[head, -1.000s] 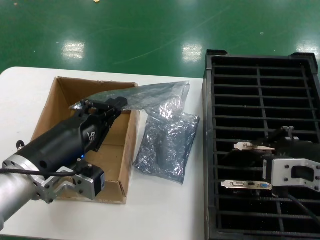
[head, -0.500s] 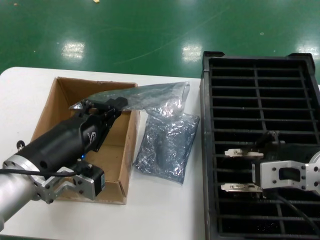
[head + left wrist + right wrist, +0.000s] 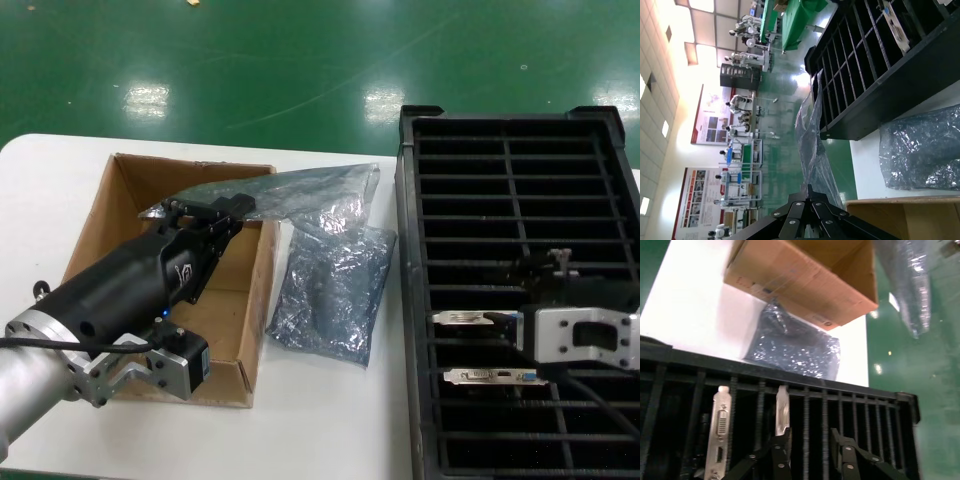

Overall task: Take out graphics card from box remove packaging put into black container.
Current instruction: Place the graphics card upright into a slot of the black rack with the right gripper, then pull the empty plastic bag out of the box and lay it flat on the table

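From the head view, the left gripper (image 3: 215,208) hung over the far half of the box (image 3: 120,215), pinching the near end of the emptied translucent bag (image 3: 300,185), which trailed away toward two o'clock and draped past the box's right wall; a second, darker crumpled bag (image 3: 335,290) lay on the white table (image 3: 330,420) between the box and the black crate (image 3: 405,300). The right gripper (image 3: 525,318) sat over the crate's left column at about four o'clock from the box, at the end of a card (image 3: 462,317) whose silver bracket lay along a slot, its long axis running nine to three; another card (image 3: 495,376) already stood two slots nearer the robot. In the left wrist view, the bag (image 3: 812,150) stretched out from that gripper's closed tips (image 3: 810,200), with the crate (image 3: 880,75) beyond. In the right wrist view, the right gripper (image 3: 810,442) showed its fingers (image 3: 782,445) standing apart, one finger just beside the bracket of the card (image 3: 782,412) and the other clear of it, so it appeared spread rather than clamped; the seated card (image 3: 720,432) stood two slots over. The right arm was plainly the nearer one, and the next move likely turned on lifting straight off the bracket.
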